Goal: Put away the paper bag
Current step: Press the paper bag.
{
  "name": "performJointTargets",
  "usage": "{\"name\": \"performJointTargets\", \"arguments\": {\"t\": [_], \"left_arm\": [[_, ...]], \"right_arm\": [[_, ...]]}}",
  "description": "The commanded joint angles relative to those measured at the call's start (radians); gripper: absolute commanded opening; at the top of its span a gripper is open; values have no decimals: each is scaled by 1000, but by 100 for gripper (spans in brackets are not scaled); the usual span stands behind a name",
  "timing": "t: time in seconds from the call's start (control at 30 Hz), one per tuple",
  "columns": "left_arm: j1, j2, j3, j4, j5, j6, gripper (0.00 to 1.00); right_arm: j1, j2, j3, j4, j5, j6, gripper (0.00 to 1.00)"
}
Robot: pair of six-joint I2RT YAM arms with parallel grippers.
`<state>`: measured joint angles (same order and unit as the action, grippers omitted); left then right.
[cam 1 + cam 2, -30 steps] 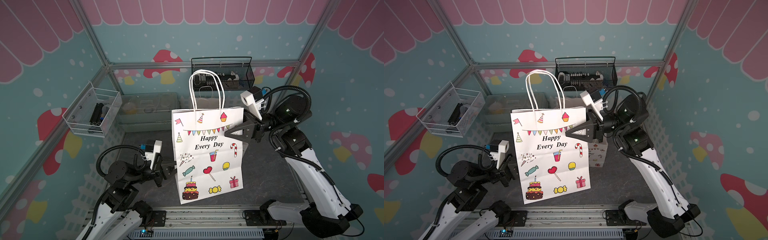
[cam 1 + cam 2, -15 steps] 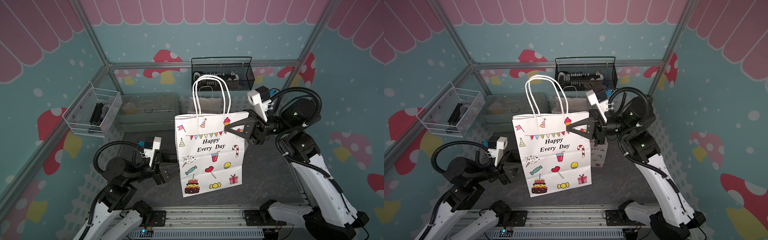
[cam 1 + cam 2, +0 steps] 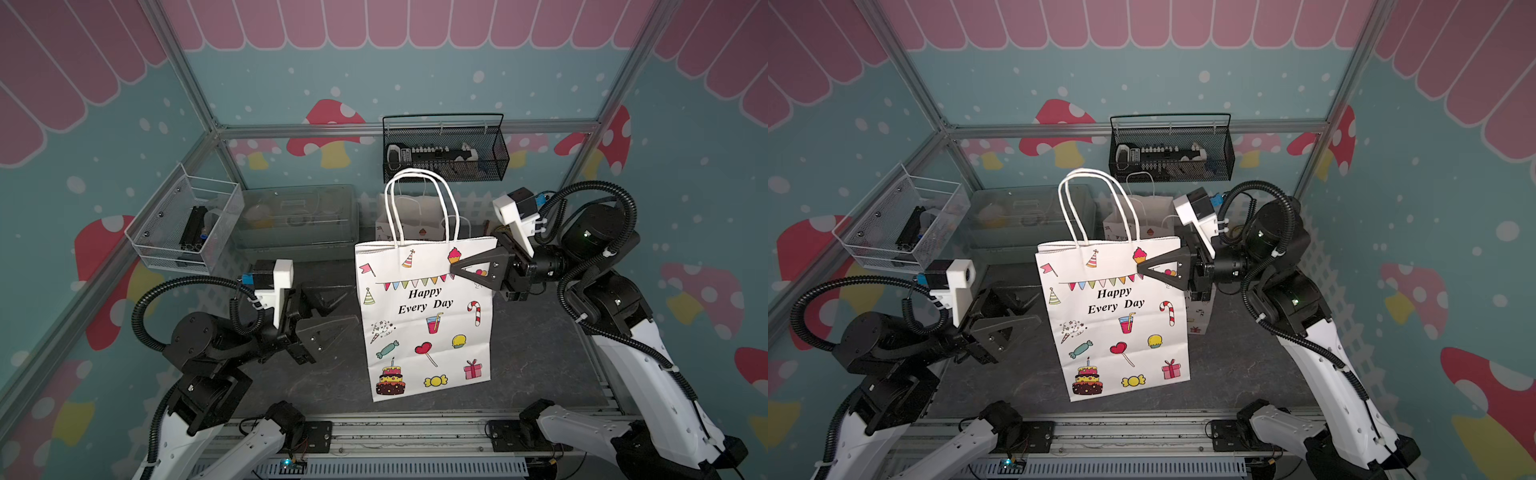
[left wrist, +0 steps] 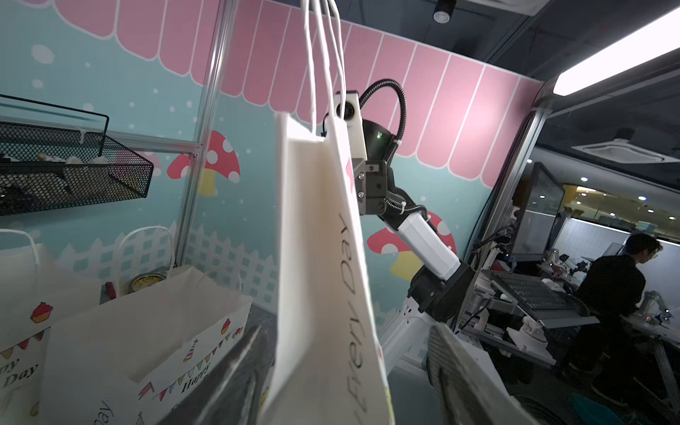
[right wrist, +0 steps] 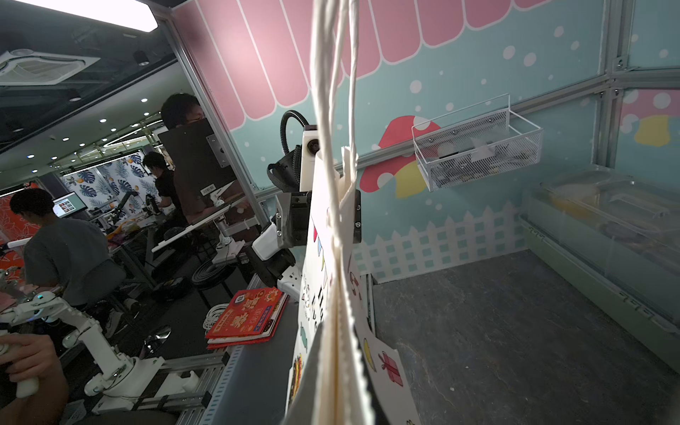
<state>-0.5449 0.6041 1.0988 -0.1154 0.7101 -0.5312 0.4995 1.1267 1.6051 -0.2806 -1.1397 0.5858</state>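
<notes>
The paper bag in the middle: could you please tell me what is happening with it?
The right gripper is shut on the upper edge of the paper bag, holding it upright over the table. The left gripper is open at the bag's opposite edge, not clamping it. Other bags stand by the back wall.

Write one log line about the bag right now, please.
bag: partly open, upright | right gripper: shut on bag's top corner | left gripper: open, at bag's side | stage: not yet put away
</notes>
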Motion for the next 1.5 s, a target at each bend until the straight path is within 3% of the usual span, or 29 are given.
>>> {"name": "performJointTargets", "arguments": {"t": [0.0,0.23,0.37,0.57,0.67,0.97,1.3,1.4,1.47], "left_arm": [[-4,-42,40,6,-78,-4,79],[-4,30,87,-38,-76,25,92],[-4,120,119,-26,-18,11,98],[-5,200,153,-24,20,-10,97],[-4,205,165,-26,26,-8,91],[-4,229,164,-25,48,-11,42],[-19,262,164,-26,68,-10,40],[-26,270,158,-26,77,-4,34],[-27,272,153,-25,71,0,22]], "right_arm": [[5,-17,-15,-16,10,-30,0],[4,-35,-30,20,-18,1,0],[5,-39,-48,47,-31,29,0],[6,-52,-70,47,-38,31,0],[7,-56,-85,47,-39,29,0],[7,-56,-100,1,-9,-14,0],[6,-52,-96,-2,15,-14,0],[7,-50,-94,-4,20,-14,0],[6,-50,-96,-4,20,-12,0]]}}
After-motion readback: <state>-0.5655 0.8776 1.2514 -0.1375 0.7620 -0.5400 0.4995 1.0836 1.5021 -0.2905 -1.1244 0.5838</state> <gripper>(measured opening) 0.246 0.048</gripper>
